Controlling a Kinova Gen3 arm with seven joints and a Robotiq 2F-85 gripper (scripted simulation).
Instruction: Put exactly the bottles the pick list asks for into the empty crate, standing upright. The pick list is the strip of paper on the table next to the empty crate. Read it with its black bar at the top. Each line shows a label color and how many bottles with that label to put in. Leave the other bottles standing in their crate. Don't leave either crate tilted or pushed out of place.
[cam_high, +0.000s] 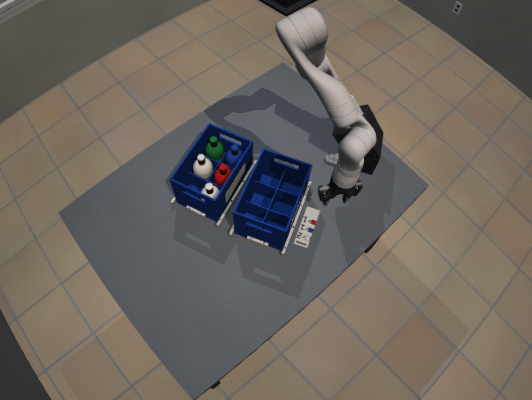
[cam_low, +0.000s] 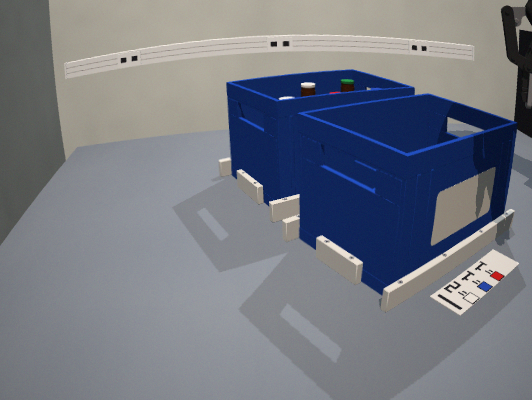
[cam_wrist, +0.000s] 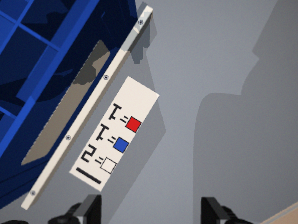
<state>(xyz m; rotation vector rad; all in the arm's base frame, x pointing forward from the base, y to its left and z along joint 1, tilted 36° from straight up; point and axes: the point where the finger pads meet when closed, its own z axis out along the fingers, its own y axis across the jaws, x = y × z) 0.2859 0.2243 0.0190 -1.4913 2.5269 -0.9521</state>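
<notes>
Gripper (cam_high: 340, 195) hung over the table (cam_high: 150, 250) beside the pick list (cam_wrist: 114, 132) — fingers spread, nothing held. Empty crate (cam_high: 272, 200) just left of list.

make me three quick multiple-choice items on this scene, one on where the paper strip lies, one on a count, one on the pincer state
1. Where does the paper strip lie?
A. inside the empty crate
B. on the table beside the empty crate
C. under the full crate

2. How many bottles stand in the full crate?
A. three
B. five
C. seven

3. How is the pincer?
A. open, holding nothing
B. shut on a bottle
C. shut on the strip

Answers:
1 B, the strip is flat on the table next to the empty crate.
2 B, the top view shows a green, a blue, a red and two white ones.
3 A, the wrist view shows its fingers apart with only table between them.
</notes>
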